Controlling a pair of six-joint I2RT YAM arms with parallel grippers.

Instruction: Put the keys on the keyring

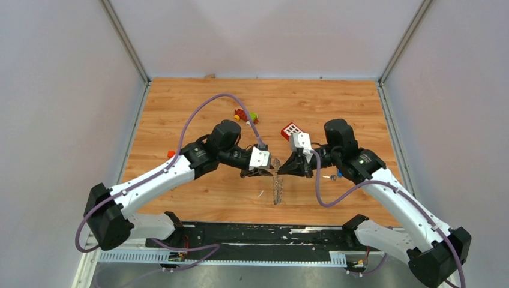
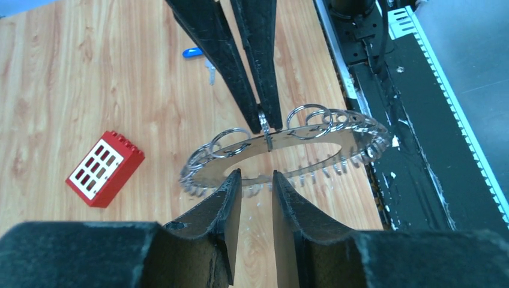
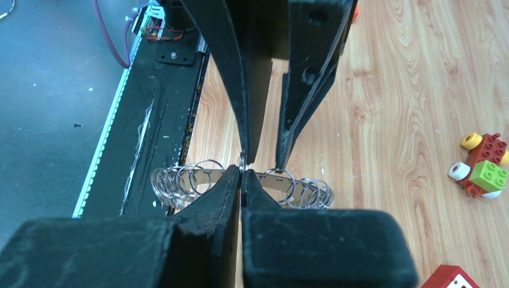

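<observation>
The keyring [image 1: 277,187] is a flat metal ring fringed with small silver rings. It hangs on edge between my two grippers and also shows in the left wrist view [image 2: 312,135] and the right wrist view [image 3: 198,177]. My right gripper [image 3: 242,171] is shut on one small ring at its rim, as the top view [image 1: 284,170] also shows. My left gripper [image 2: 257,175] is open with a narrow gap, its tips near the same spot on the rim. The blue-headed piece [image 2: 192,52] [image 1: 339,174] and a small metal key [image 2: 210,73] lie loose on the table, right of the right gripper.
A red block with white squares [image 1: 291,130] lies just behind the grippers and shows in the left wrist view [image 2: 105,168]. A red-yellow-green toy [image 1: 246,115] sits further back and shows in the right wrist view [image 3: 483,171]. The black base rail [image 1: 252,234] runs along the near edge.
</observation>
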